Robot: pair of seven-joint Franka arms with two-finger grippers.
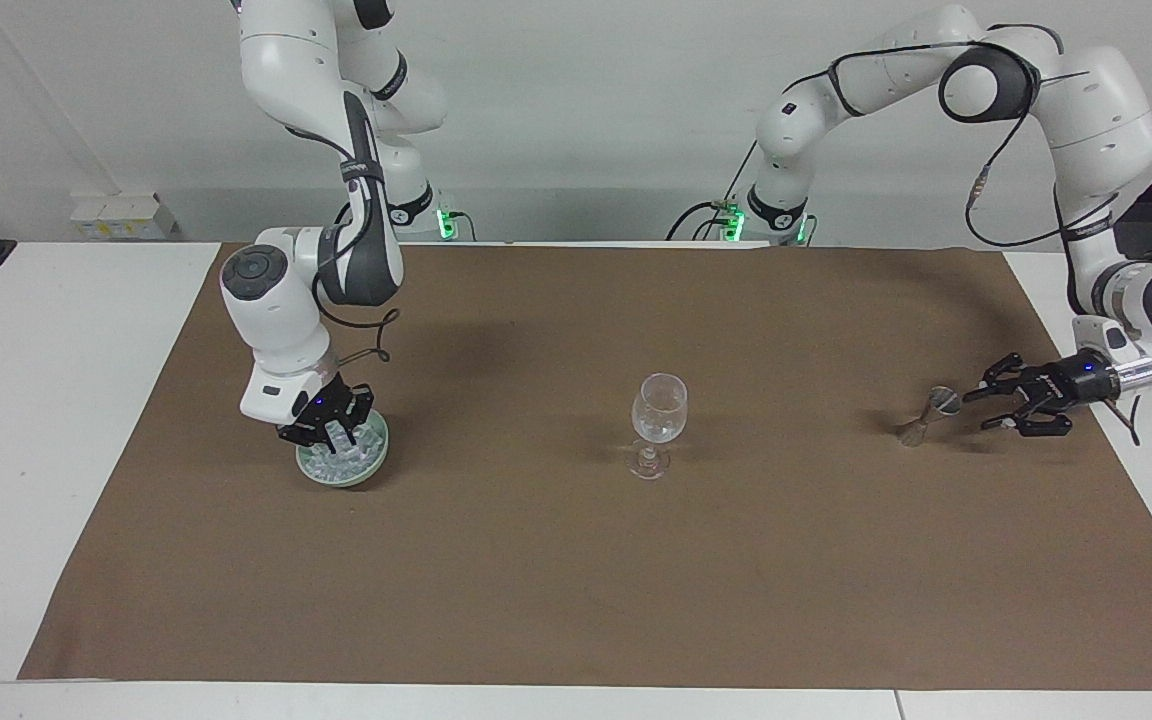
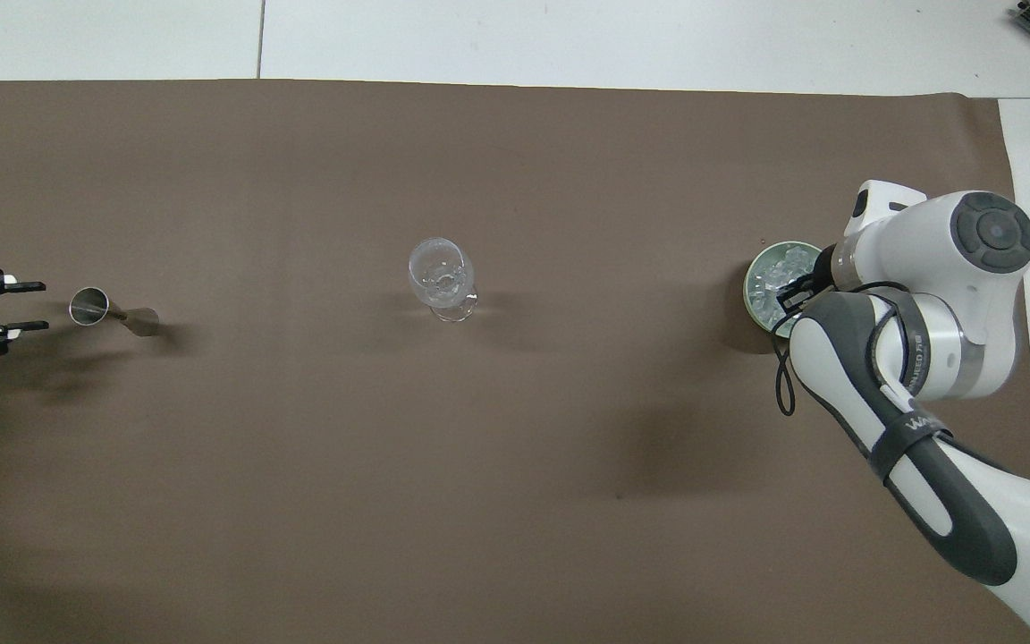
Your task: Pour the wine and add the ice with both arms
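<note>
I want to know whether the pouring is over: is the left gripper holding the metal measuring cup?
No: the left gripper stands open beside the metal measuring cup, a gap between them.

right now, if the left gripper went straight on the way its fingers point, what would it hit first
Most likely the metal jigger, which stands just ahead of the open left gripper and in line with it. Their relative height is hard to judge.
</note>
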